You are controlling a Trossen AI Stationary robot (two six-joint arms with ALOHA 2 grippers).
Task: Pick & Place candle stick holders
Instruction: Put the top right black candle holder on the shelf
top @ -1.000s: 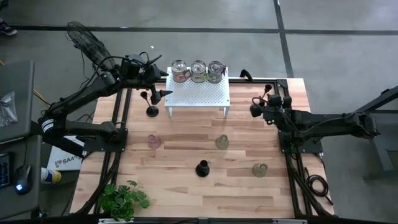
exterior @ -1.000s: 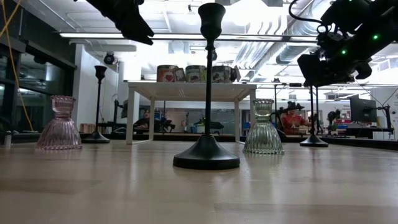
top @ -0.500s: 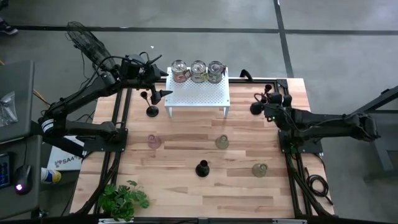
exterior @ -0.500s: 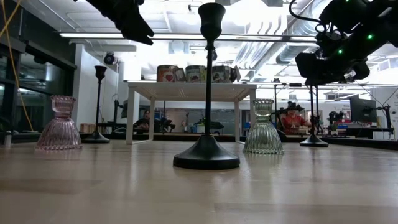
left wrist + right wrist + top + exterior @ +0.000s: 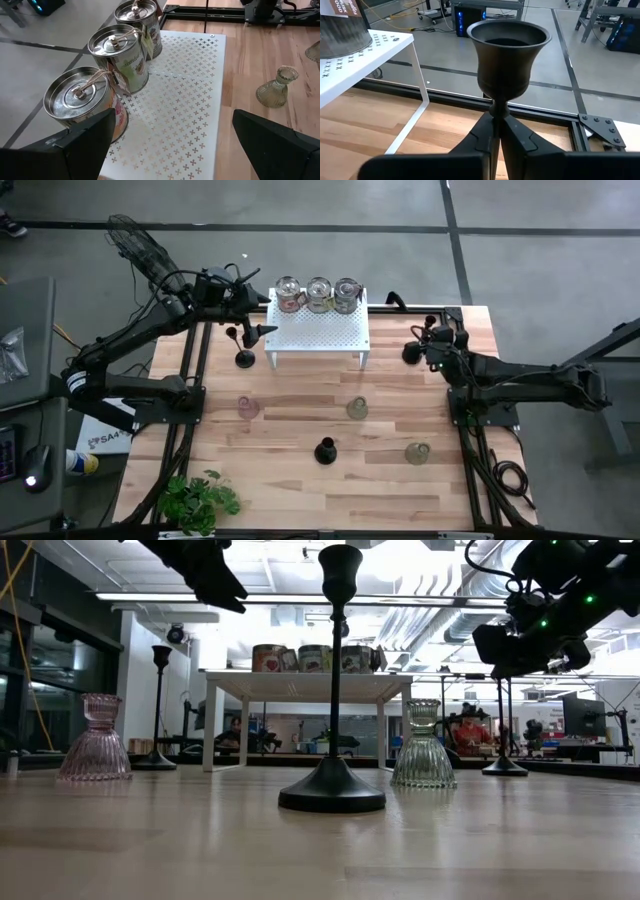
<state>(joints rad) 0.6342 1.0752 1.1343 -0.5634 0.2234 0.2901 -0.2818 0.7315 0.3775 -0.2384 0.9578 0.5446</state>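
Beside the white stand [image 5: 380, 55], right pincer [image 5: 495, 131] pinches an upright black candlestick [image 5: 506, 60], cup upward.

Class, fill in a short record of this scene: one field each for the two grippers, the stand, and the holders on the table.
right gripper: shut on black stick at the stem, by the table's right back corner
left gripper: open, above white stand
on stand: three tins
on table: pink cup, two greenish cups, black sticks at left and front
front left corner: plant
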